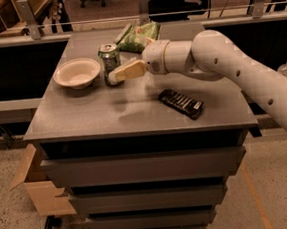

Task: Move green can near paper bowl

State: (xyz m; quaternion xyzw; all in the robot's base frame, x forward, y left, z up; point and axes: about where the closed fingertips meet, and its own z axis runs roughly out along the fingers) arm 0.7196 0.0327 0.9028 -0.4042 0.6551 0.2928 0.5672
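Observation:
The green can point(109, 58) stands upright on the grey table top point(98, 115), close to the right of the paper bowl point(76, 72). The bowl is off-white, upright and empty. My gripper point(115, 76) reaches in from the right, low against the can's right front side and overlapping its lower part. The white arm point(214, 60) stretches across the table's right half behind it.
A crinkled green snack bag point(137, 36) lies at the back of the table behind the can. A flat black bar-shaped packet point(181, 103) lies at the front right. A cardboard box point(32, 189) sits on the floor at the left.

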